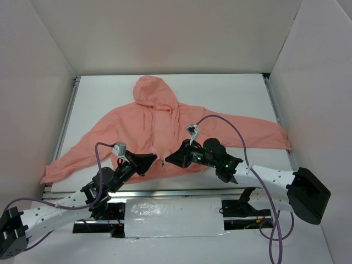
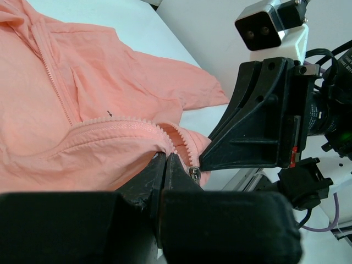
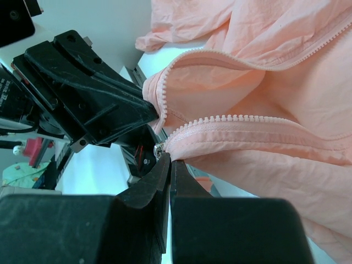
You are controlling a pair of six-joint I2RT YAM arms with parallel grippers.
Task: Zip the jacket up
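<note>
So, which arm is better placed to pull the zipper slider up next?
Probably the right. The right gripper is shut on the jacket hem just beside the small metal slider; the left gripper is shut on the other zipper edge, so it could hold that side steady.

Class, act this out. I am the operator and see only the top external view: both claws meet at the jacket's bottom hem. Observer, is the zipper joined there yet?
Observer: No. In the right wrist view the two rows of zipper teeth run apart on the jacket.
Operator: What does the right claw hold?
Observer: The right claw is shut on the lower row's end, beside a small metal zipper part.
Operator: And the left claw?
Observer: The left claw is shut on the hem at the end of its own row of teeth.
</note>
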